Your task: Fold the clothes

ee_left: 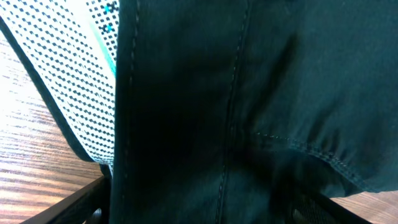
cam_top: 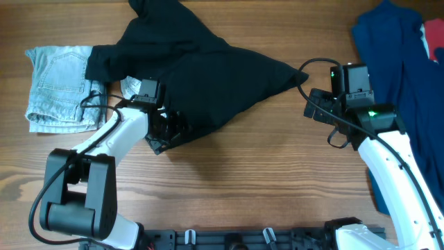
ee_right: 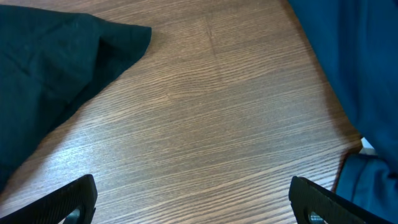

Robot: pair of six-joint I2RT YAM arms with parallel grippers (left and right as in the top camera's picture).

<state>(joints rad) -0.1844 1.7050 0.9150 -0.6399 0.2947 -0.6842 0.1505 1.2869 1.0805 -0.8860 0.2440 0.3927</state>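
Observation:
The black garment [cam_top: 201, 69] lies bunched in a rough triangle at the table's back middle, one corner pointing right. My left gripper [cam_top: 170, 128] is at its lower left edge, over the fabric. In the left wrist view the black fabric [ee_left: 249, 93] with stitched seams fills the frame, and the left gripper's [ee_left: 199, 214] fingers stand wide apart with fabric between them. My right gripper [cam_top: 313, 104] is open and empty just right of the garment's right corner. The right wrist view shows that gripper [ee_right: 193, 205] over bare wood, with the corner [ee_right: 50, 62] at upper left.
A small light-blue denim piece [cam_top: 59, 87] lies at the left, partly under the black garment. A royal-blue cloth [cam_top: 402, 62] covers the right side and shows in the right wrist view [ee_right: 348, 62]. A white dotted fabric [ee_left: 81, 81] lies beside the black fabric.

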